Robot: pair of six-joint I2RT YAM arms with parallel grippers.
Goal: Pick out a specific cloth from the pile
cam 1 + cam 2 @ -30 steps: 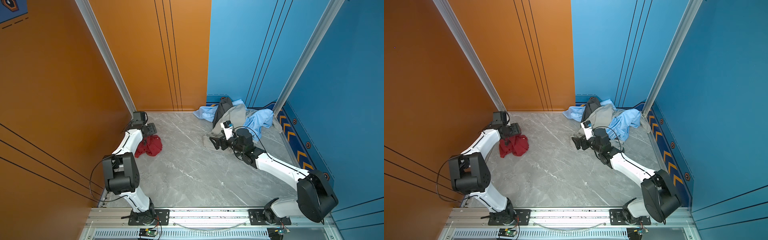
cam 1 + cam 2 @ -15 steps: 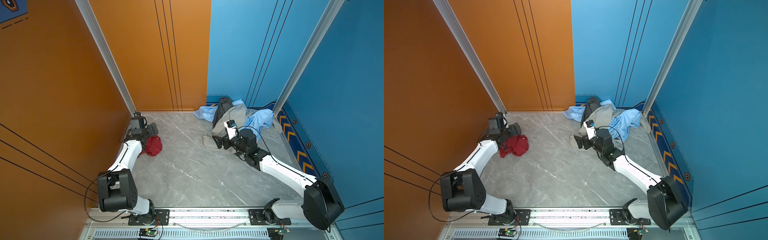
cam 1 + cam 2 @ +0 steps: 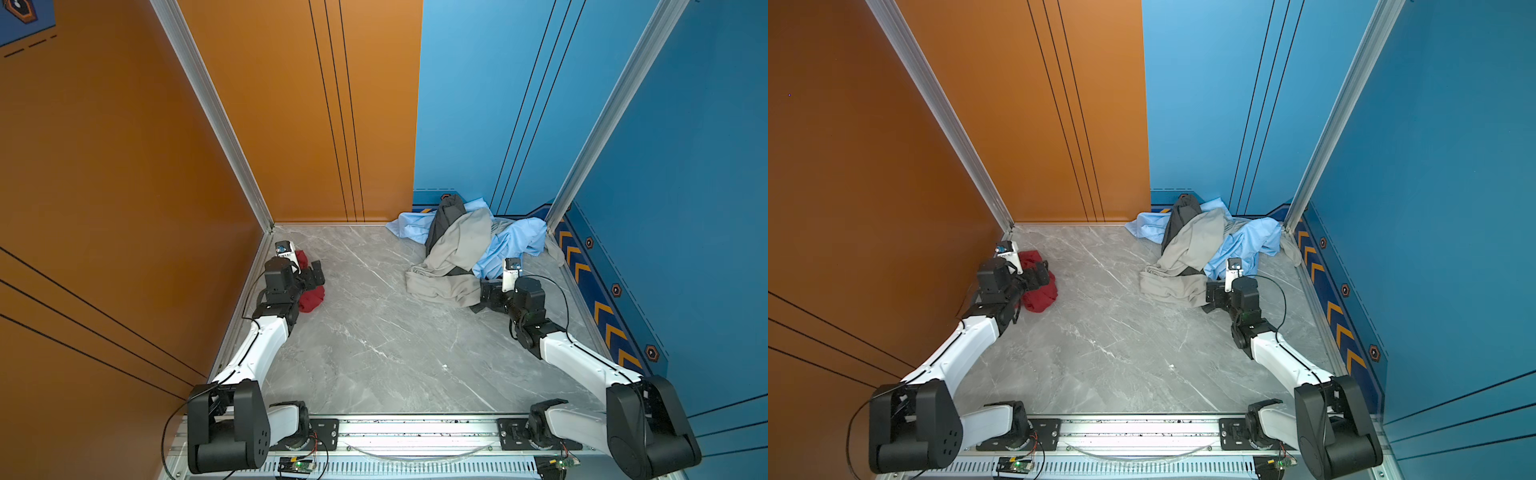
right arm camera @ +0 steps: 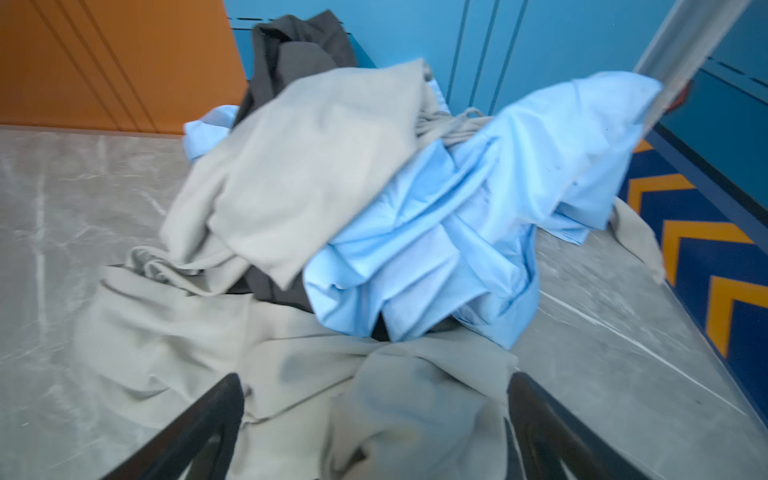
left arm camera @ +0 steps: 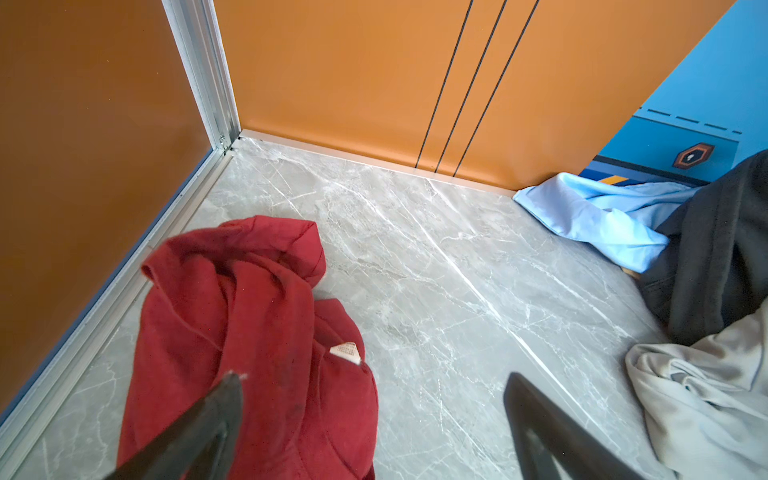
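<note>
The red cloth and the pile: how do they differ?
Size: the red cloth is one small bundle; the pile is far larger.
Colour: the red cloth is dark red; the pile mixes light grey, light blue and dark grey.
Place: the red cloth lies near the orange wall, the pile against the blue wall.
Both lie crumpled on the floor.

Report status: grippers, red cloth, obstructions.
Left gripper open over red cloth, not gripping. Right gripper open, jaws astride edge of pile. Cloth apart from pile; nothing blocking.
</note>
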